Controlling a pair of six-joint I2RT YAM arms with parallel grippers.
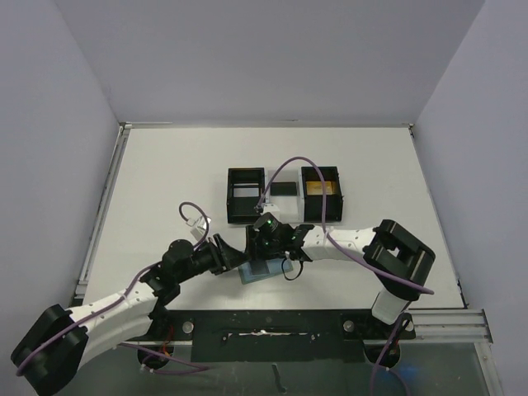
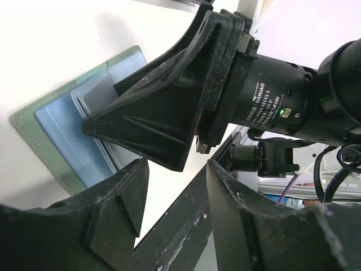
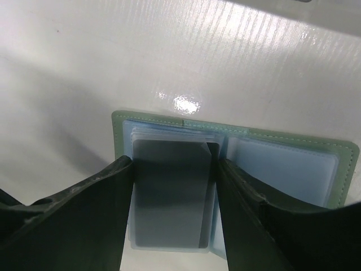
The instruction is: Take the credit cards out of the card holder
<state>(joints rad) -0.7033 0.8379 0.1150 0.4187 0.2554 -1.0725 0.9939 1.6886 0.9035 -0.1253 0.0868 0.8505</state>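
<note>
The teal-grey card holder (image 1: 250,274) (image 3: 120,135) lies open on the table in front of the arm bases, its pale blue pockets (image 3: 282,169) facing up. A dark credit card (image 3: 169,197) sits in clear sleeves on its left half. My right gripper (image 1: 266,247) (image 3: 175,214) is down on that half, its fingers pressed against the card's two long edges. My left gripper (image 1: 233,256) (image 2: 175,186) hovers just left of the holder (image 2: 56,141), open, with nothing held between its fingers. A gold-orange card (image 1: 320,188) lies in the right black box, and a black card (image 1: 284,188) in the white box between the black boxes.
Two black square boxes (image 1: 246,195) (image 1: 321,195) stand behind the holder at mid table. The right arm's wrist motor (image 2: 271,96) fills much of the left wrist view, close to my left fingers. A black rail (image 1: 272,326) runs along the near table edge.
</note>
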